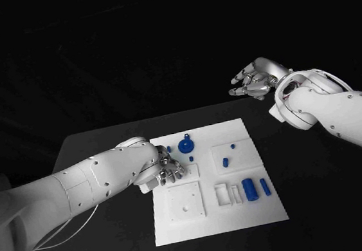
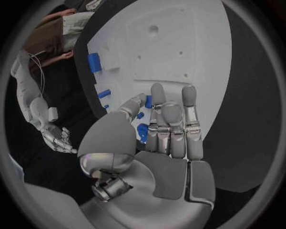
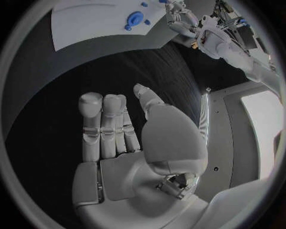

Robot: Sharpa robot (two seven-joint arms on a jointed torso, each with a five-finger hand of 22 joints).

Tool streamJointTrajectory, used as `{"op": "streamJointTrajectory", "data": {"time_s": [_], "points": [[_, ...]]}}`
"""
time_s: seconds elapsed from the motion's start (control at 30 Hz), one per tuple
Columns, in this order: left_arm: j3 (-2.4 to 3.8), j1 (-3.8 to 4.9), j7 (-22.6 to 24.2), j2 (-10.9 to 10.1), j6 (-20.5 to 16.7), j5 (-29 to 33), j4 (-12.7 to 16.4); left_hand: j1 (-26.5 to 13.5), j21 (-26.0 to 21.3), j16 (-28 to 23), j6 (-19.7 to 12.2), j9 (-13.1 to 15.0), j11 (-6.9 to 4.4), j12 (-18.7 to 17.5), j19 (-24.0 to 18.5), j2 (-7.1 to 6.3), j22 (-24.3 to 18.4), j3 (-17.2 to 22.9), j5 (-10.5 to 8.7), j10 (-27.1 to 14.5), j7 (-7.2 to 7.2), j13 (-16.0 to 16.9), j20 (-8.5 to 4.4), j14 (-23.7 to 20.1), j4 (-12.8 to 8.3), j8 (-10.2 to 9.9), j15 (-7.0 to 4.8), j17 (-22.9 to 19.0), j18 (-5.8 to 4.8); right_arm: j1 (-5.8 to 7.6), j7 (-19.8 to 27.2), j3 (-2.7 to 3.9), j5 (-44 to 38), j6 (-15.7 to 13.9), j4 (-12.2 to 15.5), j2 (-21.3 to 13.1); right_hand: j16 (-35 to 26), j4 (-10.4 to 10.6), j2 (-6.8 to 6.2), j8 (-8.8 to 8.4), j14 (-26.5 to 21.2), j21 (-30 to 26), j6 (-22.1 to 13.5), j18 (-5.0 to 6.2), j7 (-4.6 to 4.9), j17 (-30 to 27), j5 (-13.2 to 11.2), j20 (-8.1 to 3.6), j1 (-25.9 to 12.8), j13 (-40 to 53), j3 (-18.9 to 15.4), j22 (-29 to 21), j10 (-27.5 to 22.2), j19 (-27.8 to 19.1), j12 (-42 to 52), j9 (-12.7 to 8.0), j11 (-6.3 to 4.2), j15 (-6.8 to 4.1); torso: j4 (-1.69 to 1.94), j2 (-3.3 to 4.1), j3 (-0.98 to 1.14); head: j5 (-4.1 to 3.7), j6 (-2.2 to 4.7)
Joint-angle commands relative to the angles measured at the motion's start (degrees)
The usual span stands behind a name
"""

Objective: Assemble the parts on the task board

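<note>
The white task board [image 1: 217, 214] lies in the middle of the table. On it are a round blue part [image 1: 185, 145], small blue pegs [image 1: 227, 161] and two blue cylinders [image 1: 249, 189] near the front right. My left hand [image 1: 163, 167] hangs over the board's left part, fingers pointing down beside the round part. Between its thumb and a fingertip a small blue piece [image 2: 148, 101] shows; I cannot tell whether the hand touches it. My right hand [image 1: 254, 80] is raised beyond the table's far edge, off the board, fingers close together and holding nothing.
A raised white square block [image 1: 185, 204] with holes sits on the board's front left, and white slots [image 1: 222, 194] stand beside the cylinders. Black table surrounds the board on all sides. My left forearm [image 1: 87, 180] stretches across the table's left part.
</note>
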Motion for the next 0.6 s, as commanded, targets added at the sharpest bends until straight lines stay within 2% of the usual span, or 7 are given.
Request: {"op": "streamJointTrajectory", "data": {"time_s": [0.03,0.1,0.17,0.2,0.27,0.4,0.6], "points": [[0.05,0.03,0.21,-0.06,0.98,0.81,0.17,0.06,-0.44,0.21,0.56,-0.28,0.45,0.11,-0.08,-1.13,0.88,-4.49,0.45,2.49,0.3,-0.04,0.49,-0.34,1.08,0.52,0.0,-0.1,-0.87,-0.08,0.15,-0.01,-0.25,0.69,0.0,-0.01,0.26,0.26,-0.12,-0.26,-0.18,-0.23,-0.33,0.5,0.15,-0.08,0.24,-0.02,-0.45,-0.07,-0.07,4.64,-0.1,0.41,0.2,-0.07,-0.11,-0.16,0.03,-0.01,-0.01,0.0,0.01],[0.06,0.03,0.28,-0.11,1.19,1.18,0.17,2.26,-0.61,0.33,0.49,-0.72,0.37,0.12,-0.08,-0.36,0.89,-9.97,0.29,2.42,0.42,-0.06,0.52,-0.46,2.55,0.5,0.11,-0.16,-0.87,-0.11,0.15,-0.01,-0.25,0.69,-0.01,0.0,0.26,0.26,-0.12,-0.26,-0.18,-0.23,-0.33,0.5,0.15,-0.08,0.24,-0.02,-0.45,-0.07,-0.07,4.64,-0.1,0.41,0.2,-0.07,-0.11,-0.16,0.04,-0.01,0.0,0.0,-0.01],[0.06,0.03,0.34,-0.15,1.33,1.55,0.18,3.8,-0.77,0.47,0.57,-1.23,0.45,0.12,-0.07,-0.39,0.92,-13.53,-0.95,2.41,0.5,-0.06,0.56,-0.57,4.02,0.49,0.14,-0.24,-0.87,-0.15,0.15,-0.01,-0.25,0.69,-0.04,0.02,0.26,0.26,-0.12,-0.26,-0.18,-0.23,-0.33,0.5,0.15,-0.08,0.24,-0.02,-0.45,-0.07,-0.07,4.64,-0.1,0.41,0.2,-0.07,-0.11,-0.16,0.05,0.02,0.0,-0.02,-0.05],[0.06,0.03,0.36,-0.16,1.35,1.65,0.19,5.84,-1.02,0.62,0.67,-1.96,0.46,0.02,0.04,-0.08,0.92,-16.12,-1.58,2.43,0.54,-0.1,0.56,-0.67,6.18,0.55,0.15,-0.43,-0.87,-0.17,0.16,-0.01,-0.25,0.69,-0.05,0.03,0.27,0.35,-0.14,-0.26,-0.17,-0.33,-0.44,0.52,0.19,-0.08,0.27,-0.02,-0.4,-0.08,-0.22,4.63,-0.12,0.41,0.21,-0.07,-0.08,-0.15,0.06,0.02,0.0,-0.02,-0.07],[0.06,0.03,0.37,-0.18,1.32,1.77,0.19,5.56,-1.04,0.62,0.64,-1.95,0.53,0.07,0.06,-0.46,0.95,-16.05,-4.21,2.41,0.64,-0.07,0.58,-0.68,6.45,0.61,0.18,-0.47,-0.87,-0.21,0.16,-0.01,-0.25,0.69,-0.07,0.04,0.27,0.35,-0.14,-0.26,-0.17,-0.33,-0.44,0.52,0.19,-0.08,0.27,-0.02,-0.4,-0.08,-0.22,4.63,-0.12,0.41,0.21,-0.07,-0.08,-0.15,0.05,0.02,-0.02,-0.02,-0.06],[0.06,0.04,0.32,-0.27,1.12,1.92,0.2,5.34,-1.09,0.64,0.5,-1.83,0.55,0.15,0.12,-0.99,0.95,-15.74,-6.07,2.38,0.71,-0.01,0.6,-0.67,7.1,0.78,0.22,-0.54,-0.87,-0.29,0.17,-0.01,-0.25,0.68,-0.09,0.03,0.27,0.35,-0.14,-0.26,-0.17,-0.33,-0.44,0.52,0.19,-0.08,0.27,-0.02,-0.4,-0.08,-0.22,4.63,-0.12,0.41,0.21,-0.07,-0.08,-0.15,0.04,0.02,0.02,0.03,-0.08],[0.07,0.04,0.16,-0.6,1.03,1.99,0.38,5.12,-1.19,0.65,0.46,-1.5,0.63,0.18,0.12,-2.01,0.95,-15.52,-11.53,2.35,0.83,0.04,0.64,-0.68,8.13,1.1,0.27,-0.62,-0.87,-0.35,0.17,-0.01,-0.24,0.69,-0.08,-0.01,0.27,0.35,-0.14,-0.26,-0.17,-0.33,-0.44,0.52,0.19,-0.08,0.27,-0.02,-0.4,-0.08,-0.22,4.63,-0.12,0.41,0.21,-0.07,-0.08,-0.15,0.05,0.02,0.01,0.06,-0.13]]}}
